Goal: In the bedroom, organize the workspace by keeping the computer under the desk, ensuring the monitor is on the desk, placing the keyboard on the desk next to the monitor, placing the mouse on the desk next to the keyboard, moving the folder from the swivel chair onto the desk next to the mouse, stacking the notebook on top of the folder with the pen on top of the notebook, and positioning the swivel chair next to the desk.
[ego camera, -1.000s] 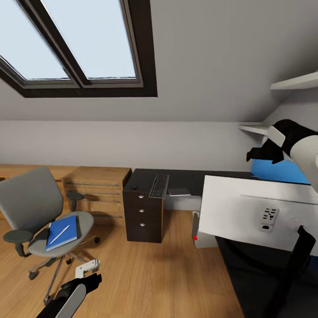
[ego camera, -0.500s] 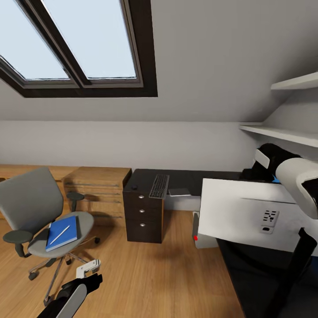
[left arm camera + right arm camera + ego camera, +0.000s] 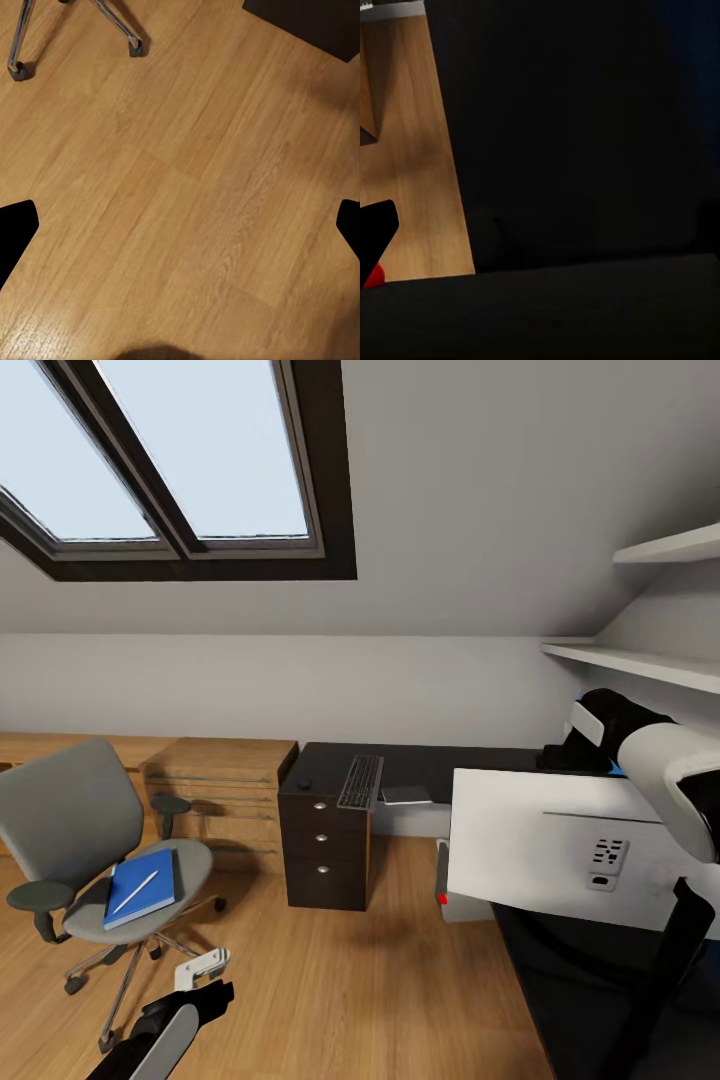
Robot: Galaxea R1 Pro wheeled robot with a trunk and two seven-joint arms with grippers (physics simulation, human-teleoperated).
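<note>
The grey swivel chair stands on the floor at the left. The blue folder lies on its seat with the white pen on top. The keyboard and a small dark mouse lie on the black desk, beside a thin grey notebook. The monitor shows its white back, tilted, at the right. My right gripper sits just behind its top edge, one dark fingertip standing wide. The computer stands under the desk. My left gripper hangs open over bare floor.
A dark three-drawer unit stands under the desk's left end, with a light-wood shelf unit beside it. Two white wall shelves jut out above the right arm. The chair's castor legs are near the left gripper.
My right arm has come down from above the monitor to behind its top edge. The monitor has shifted slightly left. The left arm has barely moved.
</note>
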